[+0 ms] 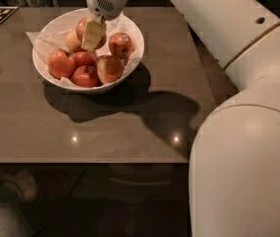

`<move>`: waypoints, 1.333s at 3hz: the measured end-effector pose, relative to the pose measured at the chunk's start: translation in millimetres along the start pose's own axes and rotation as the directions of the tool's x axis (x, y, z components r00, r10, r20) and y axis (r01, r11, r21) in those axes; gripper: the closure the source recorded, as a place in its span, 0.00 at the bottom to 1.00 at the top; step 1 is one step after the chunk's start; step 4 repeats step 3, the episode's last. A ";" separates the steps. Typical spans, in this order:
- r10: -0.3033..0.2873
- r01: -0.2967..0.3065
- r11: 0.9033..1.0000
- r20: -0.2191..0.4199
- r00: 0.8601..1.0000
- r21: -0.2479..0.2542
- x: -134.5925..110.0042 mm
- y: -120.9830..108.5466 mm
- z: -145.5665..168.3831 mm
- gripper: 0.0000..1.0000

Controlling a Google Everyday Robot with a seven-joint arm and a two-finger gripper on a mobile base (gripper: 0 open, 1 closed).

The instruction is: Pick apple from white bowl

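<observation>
Glossy white bowl (98,88) sits at ten o'clock on the worktop (56,127). The pincer (93,34) hangs over its twelve o'clock side and hides most of the apple (82,28). It is clamped. The arm (214,19) is cut off at the top.
</observation>
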State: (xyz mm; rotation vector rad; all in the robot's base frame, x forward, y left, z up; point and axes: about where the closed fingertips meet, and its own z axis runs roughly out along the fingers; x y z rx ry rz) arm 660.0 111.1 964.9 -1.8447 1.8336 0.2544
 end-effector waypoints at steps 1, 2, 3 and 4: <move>-0.048 0.047 0.998 0.039 0.998 0.031 -19.3 -1.2 -40.5 1.00; -0.122 0.116 0.991 0.092 0.988 0.065 -42.2 1.6 -85.0 1.00; -0.121 0.114 0.991 0.098 0.988 0.071 -44.2 -1.2 -84.1 1.00; -0.121 0.114 0.991 0.098 0.988 0.071 -44.2 -1.2 -84.1 1.00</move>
